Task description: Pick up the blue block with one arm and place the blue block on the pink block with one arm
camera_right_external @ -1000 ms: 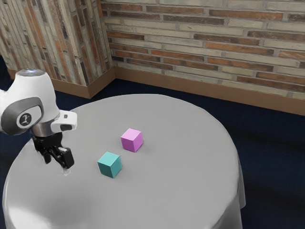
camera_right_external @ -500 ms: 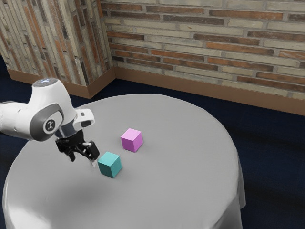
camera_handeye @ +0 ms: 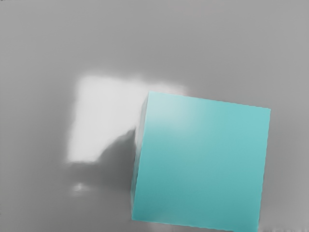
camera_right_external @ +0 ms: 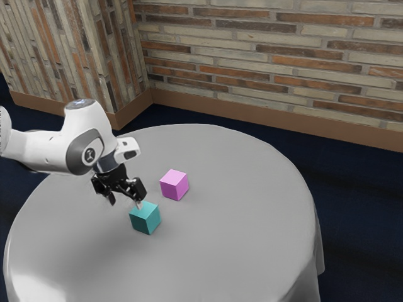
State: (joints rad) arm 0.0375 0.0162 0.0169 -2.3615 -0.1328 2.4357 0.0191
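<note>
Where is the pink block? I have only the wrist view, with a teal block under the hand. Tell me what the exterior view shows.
Observer: The pink block sits on the round grey table. It is apart from the teal block, further back and toward the exterior view's right.
Operator: Report the gripper.
Observer: The gripper hovers just above the teal block, toward its exterior-view left side. Its fingers are open and hold nothing.
Operator: Check the pink block's top.
Observer: Its top face shows fully, and nothing rests on it.
</note>
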